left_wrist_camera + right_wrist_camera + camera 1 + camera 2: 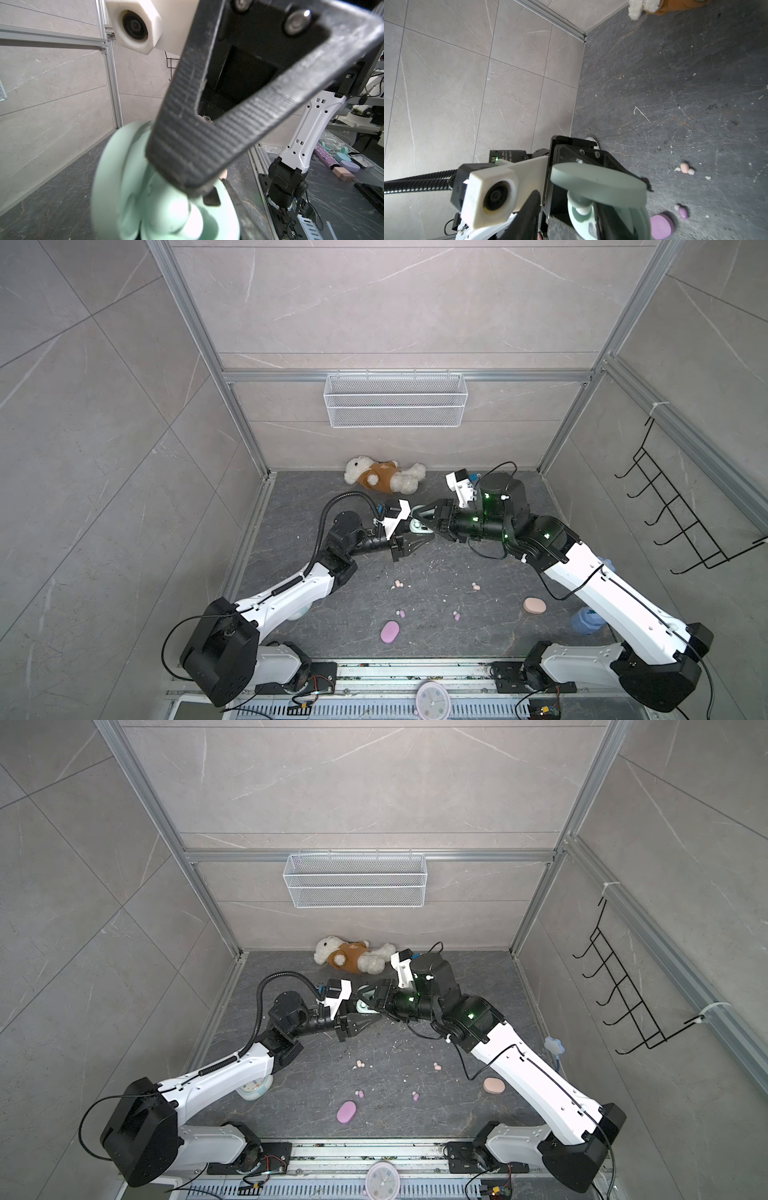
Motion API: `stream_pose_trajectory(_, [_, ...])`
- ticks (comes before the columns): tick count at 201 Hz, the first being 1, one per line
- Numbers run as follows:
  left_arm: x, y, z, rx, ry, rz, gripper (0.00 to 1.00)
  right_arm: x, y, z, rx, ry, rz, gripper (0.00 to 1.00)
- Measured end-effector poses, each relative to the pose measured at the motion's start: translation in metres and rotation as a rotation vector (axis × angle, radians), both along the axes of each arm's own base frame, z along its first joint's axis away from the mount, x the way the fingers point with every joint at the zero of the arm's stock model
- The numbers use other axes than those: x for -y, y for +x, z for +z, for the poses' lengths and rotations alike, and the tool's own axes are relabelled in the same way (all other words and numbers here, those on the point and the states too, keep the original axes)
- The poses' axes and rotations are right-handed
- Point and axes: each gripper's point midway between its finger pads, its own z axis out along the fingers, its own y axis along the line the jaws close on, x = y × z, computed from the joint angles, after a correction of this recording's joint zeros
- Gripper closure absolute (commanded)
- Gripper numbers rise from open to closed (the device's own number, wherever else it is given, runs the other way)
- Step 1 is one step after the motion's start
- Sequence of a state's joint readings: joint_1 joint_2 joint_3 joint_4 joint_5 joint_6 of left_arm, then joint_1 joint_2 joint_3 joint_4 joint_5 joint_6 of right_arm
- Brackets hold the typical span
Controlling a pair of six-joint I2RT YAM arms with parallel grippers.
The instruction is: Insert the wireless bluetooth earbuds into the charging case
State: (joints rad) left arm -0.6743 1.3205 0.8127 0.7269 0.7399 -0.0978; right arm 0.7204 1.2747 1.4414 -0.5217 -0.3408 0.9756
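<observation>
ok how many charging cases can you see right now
3: a mint green case, open, at the back middle; a lilac case at the front middle; a peach case at the front right. Others may be hidden from view.

Tabletop [457, 639] bears earbuds [476, 586], lilac case [390, 632], peach case [534, 605], teddy [384, 477]

Both arms reach inward, left tool [424, 537] clamped, right tool [420, 519] parted.

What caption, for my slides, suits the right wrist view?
Left gripper holds open mint case; peach earbud and lilac earbud lie beyond.
</observation>
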Motion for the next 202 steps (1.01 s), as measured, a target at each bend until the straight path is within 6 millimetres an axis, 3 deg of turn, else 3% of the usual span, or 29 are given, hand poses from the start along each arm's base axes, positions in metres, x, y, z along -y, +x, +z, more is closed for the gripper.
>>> stream_pose_trajectory(93, [0.0001,-0.0004,0.0001,0.001,0.0,-0.002,0.81,-0.0005,-0.0028,0.0003,0.005,-0.03,0.018,0.52])
stream_pose_trajectory(202, [0.0001,-0.0006,-0.0001,0.0,0.001,-0.003,0.81,0.0017,-0.0077,0.0022,0.031,-0.12,0.057,0.43])
